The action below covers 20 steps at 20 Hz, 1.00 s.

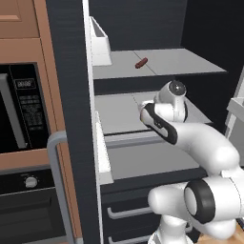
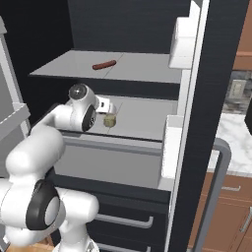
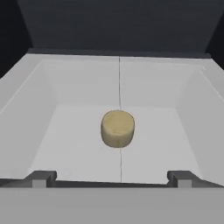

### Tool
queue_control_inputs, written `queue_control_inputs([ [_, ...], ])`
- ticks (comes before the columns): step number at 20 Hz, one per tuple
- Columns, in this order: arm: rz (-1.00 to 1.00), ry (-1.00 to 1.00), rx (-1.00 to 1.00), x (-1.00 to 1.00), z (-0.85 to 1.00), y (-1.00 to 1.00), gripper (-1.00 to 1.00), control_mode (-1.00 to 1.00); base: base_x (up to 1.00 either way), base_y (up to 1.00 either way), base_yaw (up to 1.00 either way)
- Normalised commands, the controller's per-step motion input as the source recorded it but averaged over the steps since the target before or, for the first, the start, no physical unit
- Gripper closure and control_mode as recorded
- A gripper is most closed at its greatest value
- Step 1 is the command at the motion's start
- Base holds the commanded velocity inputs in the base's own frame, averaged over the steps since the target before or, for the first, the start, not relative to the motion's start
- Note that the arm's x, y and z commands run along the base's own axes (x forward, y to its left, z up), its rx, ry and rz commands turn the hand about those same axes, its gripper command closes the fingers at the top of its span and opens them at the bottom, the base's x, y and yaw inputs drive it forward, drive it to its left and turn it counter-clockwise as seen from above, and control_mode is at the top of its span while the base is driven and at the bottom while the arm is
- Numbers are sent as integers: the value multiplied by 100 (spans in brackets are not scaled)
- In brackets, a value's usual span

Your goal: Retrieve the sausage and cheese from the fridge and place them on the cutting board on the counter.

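**Cheese on the middle fridge shelf, end effector spread wide before it**

The cheese (image 3: 117,127) sits near the middle of a grey shelf (image 2: 142,120) inside the fridge (image 1: 71,95); in the hand view it looks like a short tan-yellow round chunk lying on the seam that runs down the shelf floor. In the right base view the cheese (image 2: 110,120) rests on the middle shelf just beyond the white hand of the arm.

The end effector (image 3: 111,178) faces the cheese, its two dark fingertips (image 3: 40,178) standing far apart at the bottom of the hand view, with the cheese between their lines but further in, not touched. Nothing is held.

The sausage (image 1: 141,63) lies on the shelf above, a small reddish-brown cylinder set at a slant near that shelf's centre seam; the right base view shows the sausage (image 2: 104,64) on the same upper shelf, well apart from the cheese.

The fridge doors stand open, white door bins (image 1: 99,43) hanging on their inner sides. Two dark drawers (image 2: 123,221) with grey handles lie below the shelves. A black wall oven (image 1: 24,209) and microwave (image 1: 21,109) in wood cabinetry stand beside the fridge.
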Motion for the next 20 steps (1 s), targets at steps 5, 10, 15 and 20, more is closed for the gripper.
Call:
queue_control_inputs([
  [5,0,3,0,21,-37,0,-100,-100,0,0,0],
  [10,0,4,0,36,-25,0,-100,-100,0,0,0],
  [15,0,7,0,42,-4,0,-100,-100,0,0,0],
  [20,0,15,0,24,-25,0,-100,-100,0,0,0],
])
